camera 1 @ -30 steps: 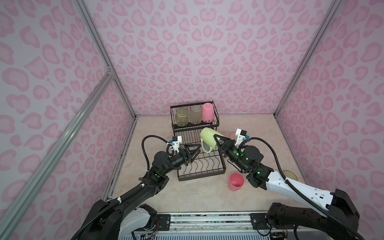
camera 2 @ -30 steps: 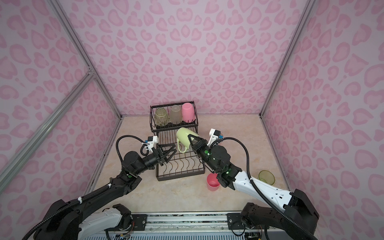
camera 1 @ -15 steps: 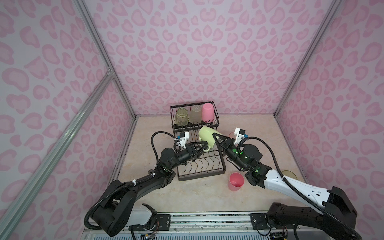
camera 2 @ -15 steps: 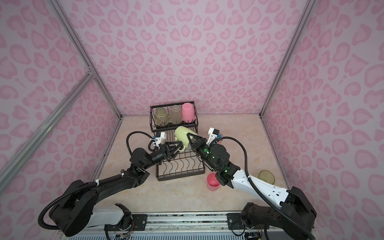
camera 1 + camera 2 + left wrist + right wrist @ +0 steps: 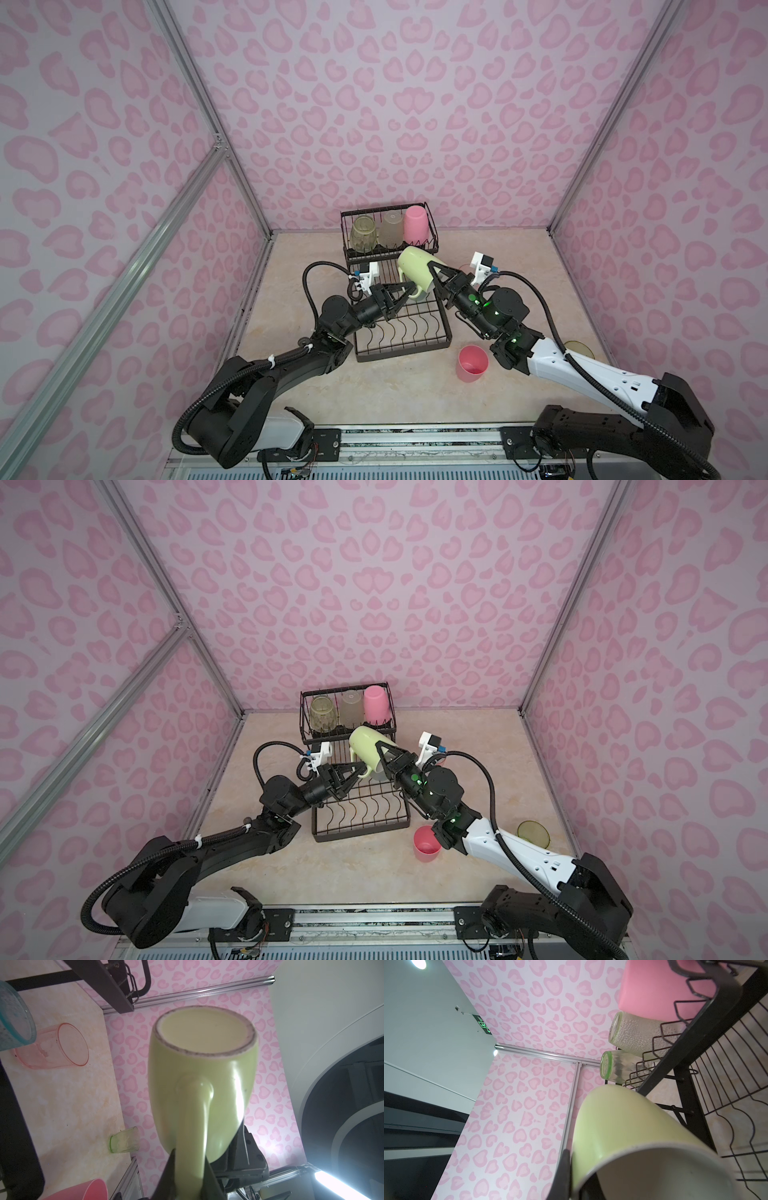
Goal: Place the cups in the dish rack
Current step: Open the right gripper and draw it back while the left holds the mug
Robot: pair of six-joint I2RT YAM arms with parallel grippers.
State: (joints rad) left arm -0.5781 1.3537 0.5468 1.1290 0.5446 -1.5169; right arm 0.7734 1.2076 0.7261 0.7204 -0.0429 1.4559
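Left tool (image 5: 410, 286) has swung in and clamped onto the handle of the mug (image 5: 415, 262); right tool (image 5: 432, 272), jaws nearly together, pinches its rim, tilted above the rack (image 5: 403, 353)

This was a robotics lab test cell: pink heart-print panels (image 5: 395, 104) on aluminium framing (image 5: 198, 95) boxed in a tabletop (image 5: 519, 257), two robot arms (image 5: 291, 365) were bolted to a rail (image 5: 415, 434) at the frame's bottom edge, and a green exit sign (image 5: 483, 1026) hung beyond.

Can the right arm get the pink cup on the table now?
Probably not yet: the right claw is shut on the rim of the pale green mug, above the dish rack. The pink cup stands clear beside that arm's forearm, so only the full claw blocks it.
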